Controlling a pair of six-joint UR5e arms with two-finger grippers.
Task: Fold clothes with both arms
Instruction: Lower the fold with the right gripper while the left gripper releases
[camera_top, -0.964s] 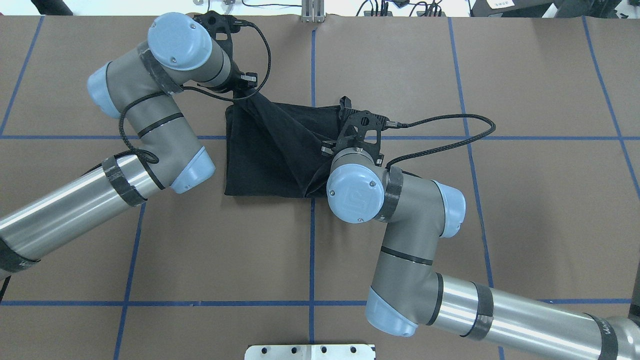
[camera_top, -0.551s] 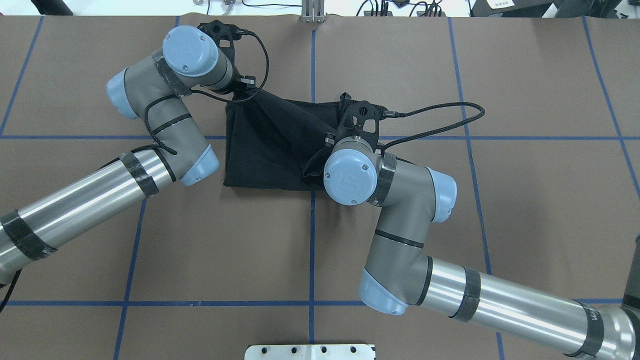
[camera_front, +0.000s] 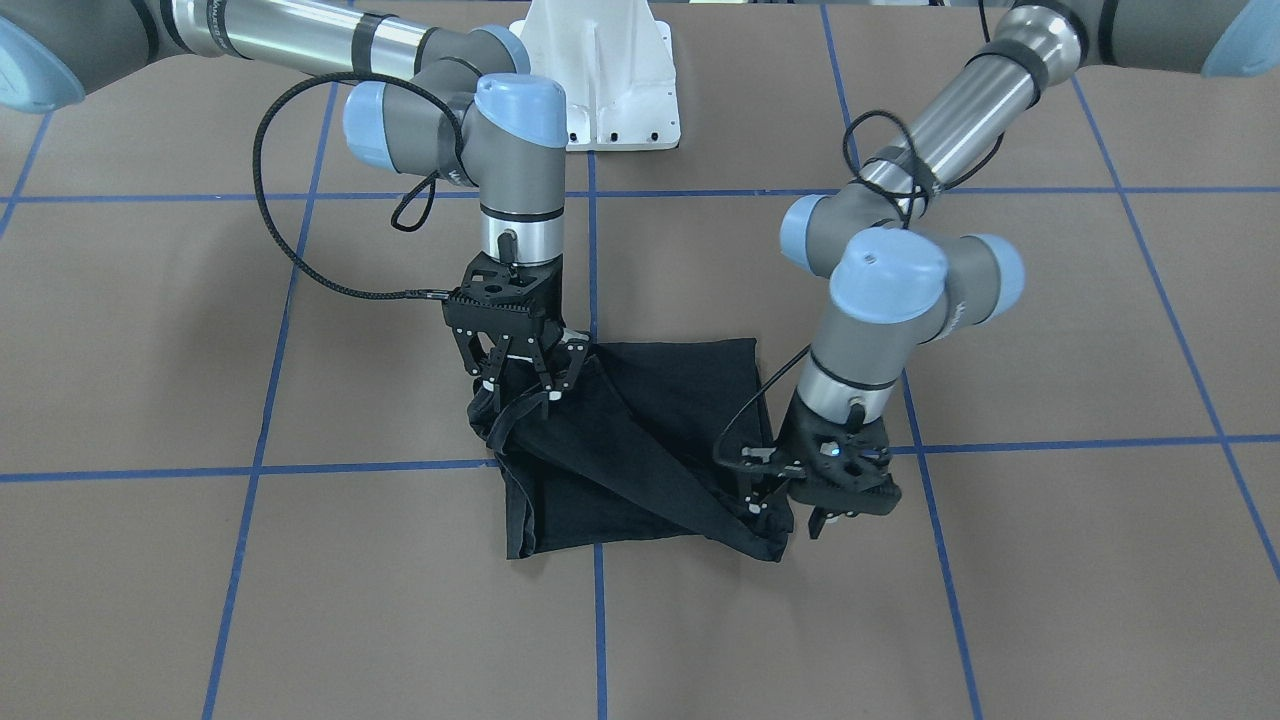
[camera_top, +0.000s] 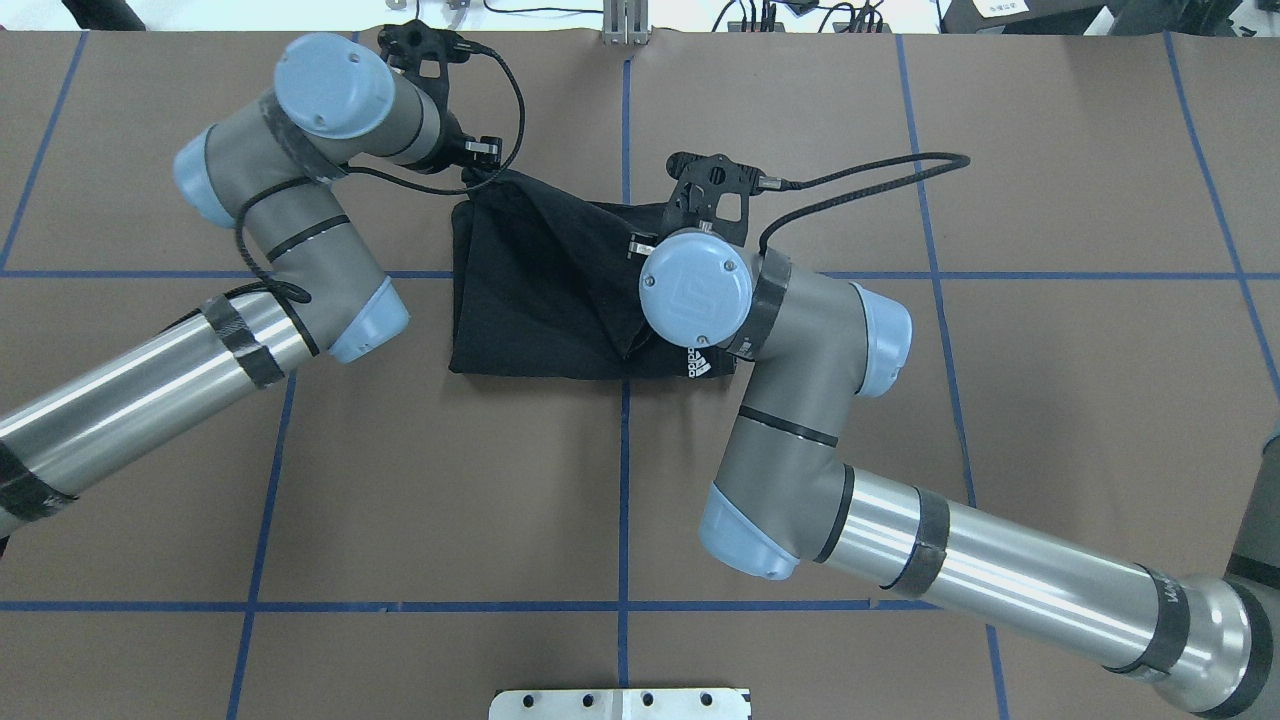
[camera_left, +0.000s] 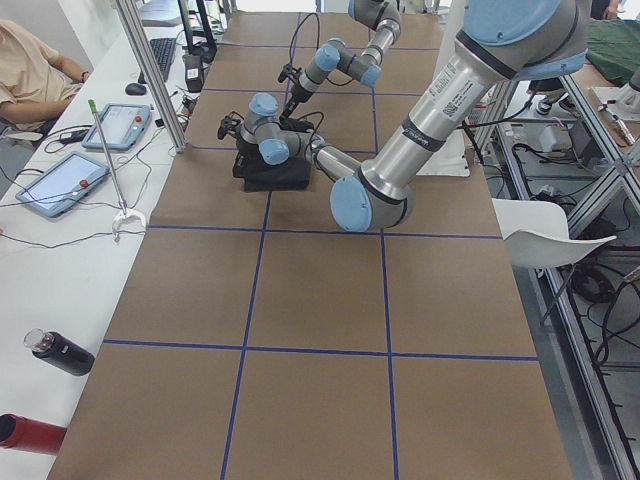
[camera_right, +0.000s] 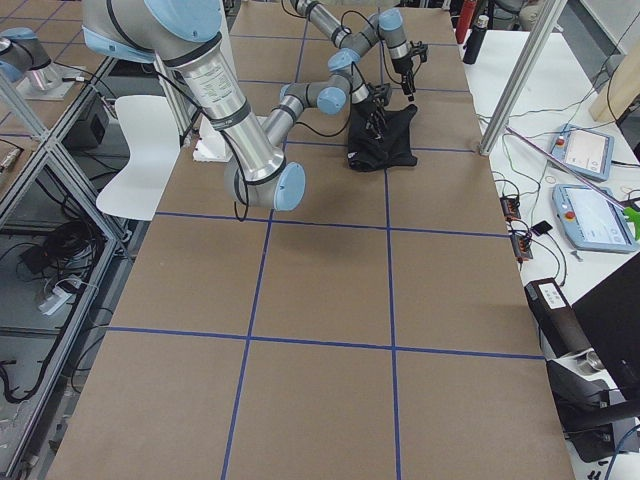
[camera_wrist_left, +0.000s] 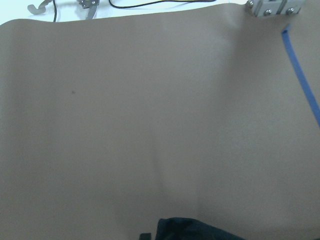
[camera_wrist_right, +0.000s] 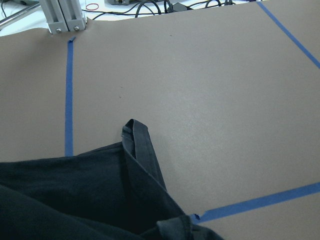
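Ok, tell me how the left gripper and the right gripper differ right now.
The right gripper is tilted a little more than the left gripper. The right one is letting go of the T-shirt at a bunched edge lifted off the table; the left is letting go of a corner at about the same height. Both are opening on the same black cloth, a fold stretched between them.

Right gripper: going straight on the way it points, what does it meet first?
The right gripper points down at a slant; first comes the black T-shirt it is letting go of, then probably the table beneath.
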